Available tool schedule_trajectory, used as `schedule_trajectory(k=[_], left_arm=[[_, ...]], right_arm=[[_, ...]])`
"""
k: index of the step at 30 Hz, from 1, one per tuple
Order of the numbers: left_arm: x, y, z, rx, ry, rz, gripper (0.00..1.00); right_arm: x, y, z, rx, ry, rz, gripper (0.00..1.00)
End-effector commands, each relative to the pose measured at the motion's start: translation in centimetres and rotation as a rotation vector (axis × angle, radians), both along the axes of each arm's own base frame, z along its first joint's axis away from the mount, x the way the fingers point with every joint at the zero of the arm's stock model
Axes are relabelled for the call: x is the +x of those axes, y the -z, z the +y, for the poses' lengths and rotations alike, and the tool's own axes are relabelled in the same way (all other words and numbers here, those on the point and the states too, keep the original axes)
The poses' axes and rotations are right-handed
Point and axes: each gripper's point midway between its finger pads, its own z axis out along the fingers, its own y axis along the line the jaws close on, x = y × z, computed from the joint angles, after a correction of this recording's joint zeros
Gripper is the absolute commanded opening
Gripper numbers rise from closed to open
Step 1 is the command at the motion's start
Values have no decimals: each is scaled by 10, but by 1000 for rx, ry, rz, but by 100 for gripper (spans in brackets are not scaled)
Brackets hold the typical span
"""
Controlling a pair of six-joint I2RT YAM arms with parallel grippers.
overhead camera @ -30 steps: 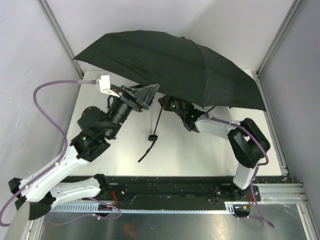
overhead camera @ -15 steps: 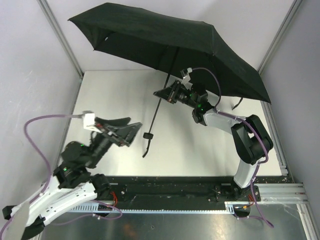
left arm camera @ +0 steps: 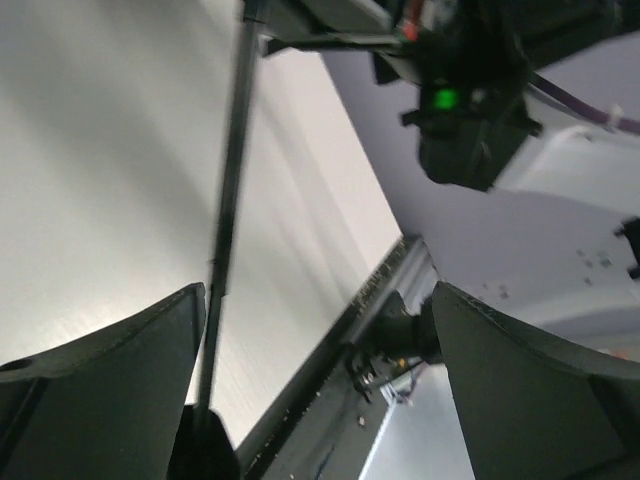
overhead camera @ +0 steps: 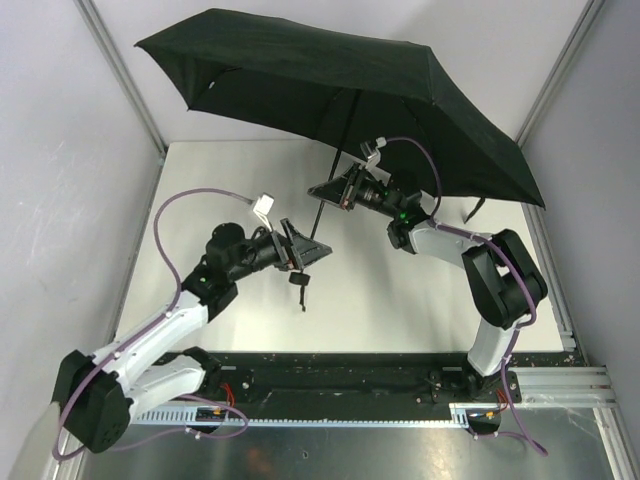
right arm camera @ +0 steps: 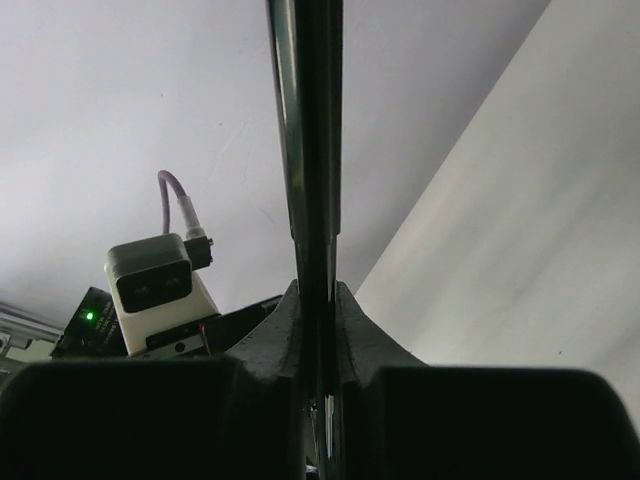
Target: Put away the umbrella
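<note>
The black umbrella (overhead camera: 330, 85) is open, its canopy held high over the back of the table. Its thin shaft (overhead camera: 318, 220) runs down to the small black handle (overhead camera: 298, 279) with a strap. My right gripper (overhead camera: 325, 190) is shut on the shaft, which runs up between its fingers in the right wrist view (right arm camera: 312, 150). My left gripper (overhead camera: 318, 250) is open beside the handle. In the left wrist view the shaft (left arm camera: 228, 200) passes just inside the left finger (left arm camera: 100, 380), and the handle (left arm camera: 205, 455) lies at the bottom edge.
The white table (overhead camera: 230, 190) is walled by grey panels and metal frame posts (overhead camera: 125, 75). A black rail (overhead camera: 340, 375) runs along the near edge. The right arm's body (left arm camera: 470, 90) shows ahead in the left wrist view.
The right gripper lifted the umbrella up and back from the table. The left arm drew back, then reached forward again, and its open gripper is now at the handle.
</note>
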Motion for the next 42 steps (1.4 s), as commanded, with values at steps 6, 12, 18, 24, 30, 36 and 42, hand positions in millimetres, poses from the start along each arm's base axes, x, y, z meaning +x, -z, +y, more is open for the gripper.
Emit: schedule_trajectory(k=[6, 12, 18, 24, 30, 36, 42], left_arm=[[-10, -30, -32, -117, 232, -97, 66], [15, -20, -26, -18, 82, -136, 7], [12, -43, -15, 222, -212, -251, 0], [-2, -48, -2, 253, -308, -252, 0], [-12, -56, -6, 271, -316, -278, 0], [-17, -55, -8, 265, -299, -275, 0], [-26, -62, -8, 229, -258, -280, 1]], right_arm=[[-48, -55, 3, 91, -137, -34, 0], [-44, -56, -1, 24, -42, -21, 0], [-11, -32, -27, -172, 247, 74, 36], [16, -33, -51, -396, 457, 63, 54], [40, -52, -42, -476, 522, 33, 57], [62, -63, -23, -498, 568, 7, 37], [58, -81, -6, -398, 483, -34, 3]])
